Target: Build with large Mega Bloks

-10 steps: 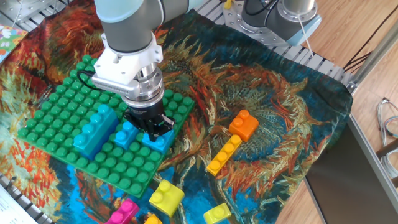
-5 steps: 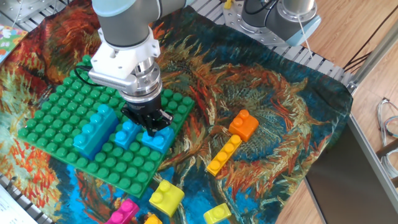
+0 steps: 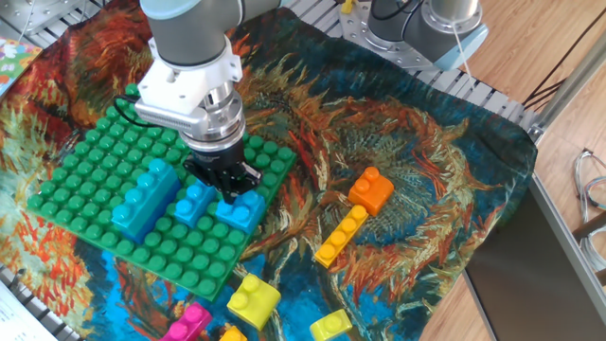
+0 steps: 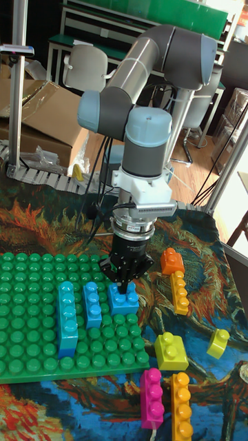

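Note:
A green studded plate (image 3: 85,161) (image 4: 41,275) lies on the patterned cloth. Three bricks stand on it: a long light blue one (image 3: 144,197) (image 4: 67,317), a shorter blue one (image 3: 192,204) (image 4: 91,303) and a square blue one (image 3: 241,210) (image 4: 124,300). My gripper (image 3: 230,193) (image 4: 124,280) points straight down over the square blue brick's far edge. Its fingers meet in a point at the studs, with nothing between them. Loose on the cloth are an orange brick (image 3: 370,189) (image 4: 171,262), a long yellow-orange brick (image 3: 341,235) (image 4: 180,291), yellow bricks (image 3: 253,298) (image 4: 170,350) and a pink one (image 3: 187,324) (image 4: 151,397).
A small yellow brick (image 3: 330,325) (image 4: 218,342) and a long orange brick (image 4: 180,405) lie near the front edge. My own arm's base (image 3: 426,24) stands at the back. The cloth ends at the right, where wooden floor and cables (image 3: 592,189) show.
The gripper has risen a little and shifted left, uncovering more of the square blue brick. The brick stays on the plate.

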`<state>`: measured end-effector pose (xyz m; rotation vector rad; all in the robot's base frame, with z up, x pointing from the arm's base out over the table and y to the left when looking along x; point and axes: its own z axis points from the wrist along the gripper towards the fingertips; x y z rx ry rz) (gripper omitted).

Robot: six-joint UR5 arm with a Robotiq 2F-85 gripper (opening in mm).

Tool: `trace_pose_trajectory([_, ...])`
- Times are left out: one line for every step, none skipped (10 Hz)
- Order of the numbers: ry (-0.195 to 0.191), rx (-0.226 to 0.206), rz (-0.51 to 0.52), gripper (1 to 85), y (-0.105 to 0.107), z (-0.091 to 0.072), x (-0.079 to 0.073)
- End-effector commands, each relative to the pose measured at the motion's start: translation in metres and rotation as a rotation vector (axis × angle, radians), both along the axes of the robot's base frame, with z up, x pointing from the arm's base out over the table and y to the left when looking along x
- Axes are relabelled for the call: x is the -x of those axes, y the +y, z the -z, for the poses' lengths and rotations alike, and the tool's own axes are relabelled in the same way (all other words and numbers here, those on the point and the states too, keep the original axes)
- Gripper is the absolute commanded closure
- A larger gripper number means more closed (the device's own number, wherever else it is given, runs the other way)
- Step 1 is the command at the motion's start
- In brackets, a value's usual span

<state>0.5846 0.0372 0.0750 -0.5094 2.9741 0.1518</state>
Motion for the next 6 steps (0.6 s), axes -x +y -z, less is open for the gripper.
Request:
trace_pose_trajectory([-0.010,-0.010,0.004,84.3,0.001,0.007,-0.001])
trace_pose_trajectory([-0.014,-0.010,0.005,84.3,0.003,0.008,-0.003])
trace_pose_trajectory([-0.016,-0.010,0.005,84.3,0.003,0.007,-0.003])
trace_pose_trajectory([-0.017,-0.015,-0.002,84.3,0.002,0.003,-0.002])
trace_pose_trajectory([-0.012,-0.022,-0.011,84.3,0.000,-0.002,-0.002])
trace_pose_trajectory([-0.009,-0.026,-0.013,84.3,-0.002,-0.004,-0.001])
